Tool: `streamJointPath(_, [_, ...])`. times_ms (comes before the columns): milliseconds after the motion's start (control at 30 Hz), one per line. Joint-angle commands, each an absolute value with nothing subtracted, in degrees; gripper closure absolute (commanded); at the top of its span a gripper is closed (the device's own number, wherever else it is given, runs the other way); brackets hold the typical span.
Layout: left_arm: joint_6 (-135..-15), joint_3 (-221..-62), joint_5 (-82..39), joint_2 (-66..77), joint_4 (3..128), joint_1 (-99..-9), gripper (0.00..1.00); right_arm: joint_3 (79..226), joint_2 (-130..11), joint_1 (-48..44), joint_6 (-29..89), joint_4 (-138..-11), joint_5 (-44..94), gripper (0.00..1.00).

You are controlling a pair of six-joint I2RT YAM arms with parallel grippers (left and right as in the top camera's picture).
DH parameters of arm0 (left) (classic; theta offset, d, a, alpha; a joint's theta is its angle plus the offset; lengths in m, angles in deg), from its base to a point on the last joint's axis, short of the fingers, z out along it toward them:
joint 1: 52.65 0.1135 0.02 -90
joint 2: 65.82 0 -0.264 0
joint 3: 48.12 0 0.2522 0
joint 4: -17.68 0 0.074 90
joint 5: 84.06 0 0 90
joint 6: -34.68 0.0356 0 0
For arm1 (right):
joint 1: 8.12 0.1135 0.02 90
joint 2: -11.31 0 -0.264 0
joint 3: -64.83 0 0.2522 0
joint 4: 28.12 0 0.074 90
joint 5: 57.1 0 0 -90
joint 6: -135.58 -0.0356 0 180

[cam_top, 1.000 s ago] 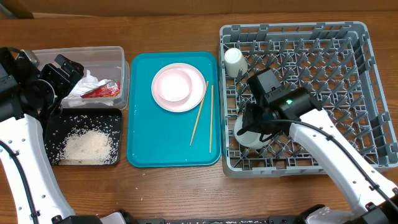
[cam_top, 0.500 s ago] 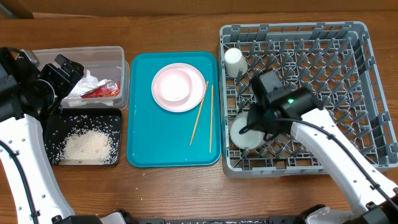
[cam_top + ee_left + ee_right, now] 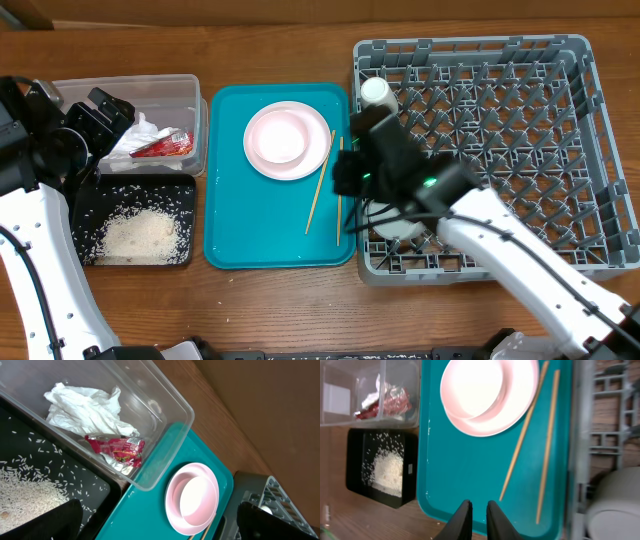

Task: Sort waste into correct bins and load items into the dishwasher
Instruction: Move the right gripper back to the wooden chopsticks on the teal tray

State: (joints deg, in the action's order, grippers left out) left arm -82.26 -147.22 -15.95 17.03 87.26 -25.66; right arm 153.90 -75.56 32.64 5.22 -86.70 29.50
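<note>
**Both hands empty; dishes split between tray and rack**

Fingers (image 3: 50,520) of my left gripper (image 3: 165,520) stand wide apart with nothing between them. That arm comes in from the left edge of the table, and its gripper hangs over the place where the clear tub (image 3: 190,90) meets the black tray (image 3: 185,190).

The tub holds the crumpled white-and-red wrapper (image 3: 117,447). The black tray, just in front of it, holds the rice (image 3: 140,237), heaped in the middle with loose grains scattered around.

Next comes the teal tray (image 3: 270,220). On it sits the pink plate (image 3: 318,150) with the small pink bowl (image 3: 280,135) on top. The two chopsticks (image 3: 320,185) lie beside the plate, along the tray's right side.

My right arm reaches from the lower right across the front left corner of the dish rack (image 3: 470,45). The right gripper (image 3: 479,517) hovers over the teal tray near the chopsticks, its fingers (image 3: 464,520) drawn almost together and empty.

In the rack, the white cup (image 3: 377,92) stands in the back left corner. The white bowl (image 3: 395,225) sits near the front left, partly hidden under my arm.
</note>
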Motion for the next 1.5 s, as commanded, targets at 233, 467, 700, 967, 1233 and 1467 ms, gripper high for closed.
streamJointPath(233, [-82.77,-148.70,-15.95,17.01,87.34,-26.04,0.00,155.13,-90.21,42.82,0.32,-81.52,49.93,0.76])
streamJointPath(467, [-82.79,-148.70,-15.93,17.01,87.32,-26.04,0.00,155.13,-98.14,41.99,0.32,-78.24,51.27,0.68])
streamJointPath(700, [-82.79,-148.70,-15.93,17.01,87.32,-26.04,0.00,155.13,-101.40,41.95,0.32,-75.90,51.27,0.64])
streamJointPath(967, [-82.79,-148.70,-15.95,17.01,87.34,-26.04,0.00,155.11,-104.48,41.62,0.13,-73.45,51.25,0.63])
streamJointPath(1233, [-82.77,-148.70,-15.93,17.01,87.32,-26.04,0.00,155.11,-106.80,40.59,-3.83,-73.63,50.39,0.65])
streamJointPath(1467, [-82.79,-148.70,-15.95,17.01,87.32,-26.04,0.00,155.11,-107.23,40.40,-4.18,-73.65,49.30,0.83])
